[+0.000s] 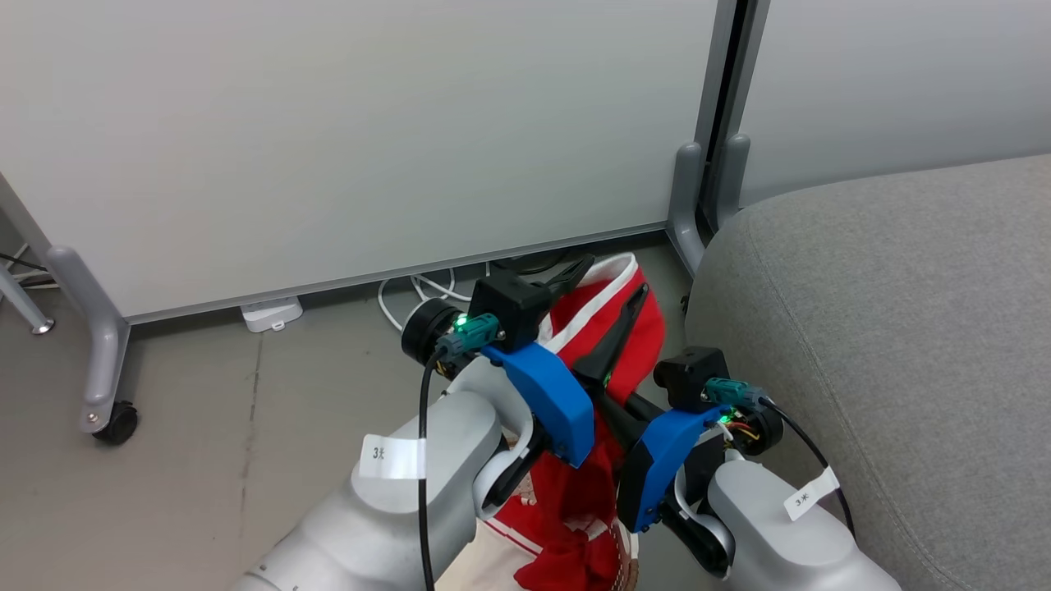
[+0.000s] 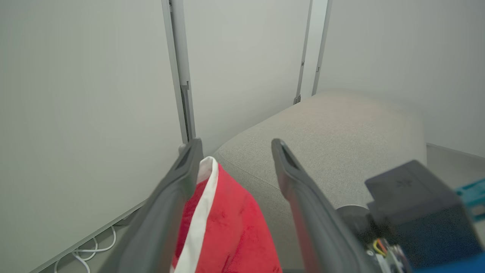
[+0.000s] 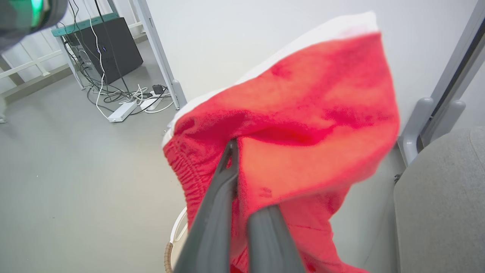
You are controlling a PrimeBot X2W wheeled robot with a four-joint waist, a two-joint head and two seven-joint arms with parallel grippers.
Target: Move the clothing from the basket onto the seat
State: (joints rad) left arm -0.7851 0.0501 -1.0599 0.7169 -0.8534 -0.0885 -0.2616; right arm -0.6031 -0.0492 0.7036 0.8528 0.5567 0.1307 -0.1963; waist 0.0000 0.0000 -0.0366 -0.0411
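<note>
Firstly, partition (image 1: 369, 139): white panels on grey castor legs, standing on the grey floor (image 1: 205, 460); a white power strip (image 1: 271, 313) and looped white cables (image 1: 419, 289) lie at its foot.
left gripper (image 2: 235, 143): raised, jaws wide apart; the cloth's white-trimmed edge lies against one finger (not pinched).
clothing (image 1: 636, 353): red garment with white trim, held up in the air between the two grippers, lower folds hanging toward the basket, just beside the seat's left edge.
basket (image 3: 166, 259): under the hanging cloth; a bit of brown woven rim and a white handle show.
right gripper (image 3: 246, 174): jaws drawn almost together, pinching a fold of the red cloth.
seat (image 1: 887, 328): grey upholstered cushion at the right, rounded edge, one seam visible.
</note>
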